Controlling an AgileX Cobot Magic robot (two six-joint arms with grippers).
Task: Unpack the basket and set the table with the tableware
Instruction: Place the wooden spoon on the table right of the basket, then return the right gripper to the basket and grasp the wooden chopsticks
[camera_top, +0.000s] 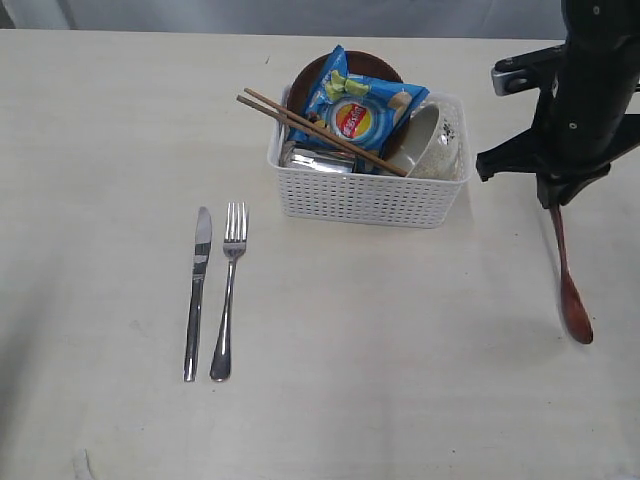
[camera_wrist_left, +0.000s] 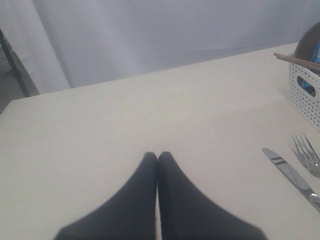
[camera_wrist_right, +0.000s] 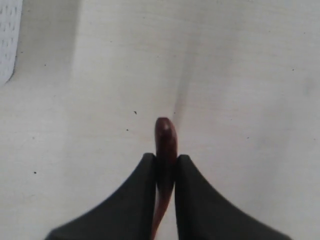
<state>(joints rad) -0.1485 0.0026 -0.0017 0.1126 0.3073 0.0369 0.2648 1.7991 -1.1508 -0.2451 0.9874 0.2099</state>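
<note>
Most of plate (camera_top: 306, 74) hidden behind chip bag (camera_top: 355, 112); right gripper (camera_wrist_right: 165, 158) tight around spoon (camera_wrist_right: 165, 132), left gripper (camera_wrist_left: 157, 155) closed, empty.

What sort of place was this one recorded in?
Probably a robotics lab bench staged as a dining table: a bare pale table, a plain grey backdrop, and the right end effector holding a wooden spoon near a white basket.

reddish-brown round plate (camera_top: 312, 75) mostly hidden behind blue chip bag (camera_top: 358, 112), shiny steel cup (camera_top: 320, 160) half buried under it, dark red wooden spoon (camera_top: 566, 270) handle top swallowed by black right gripper (camera_top: 554, 202).
</note>
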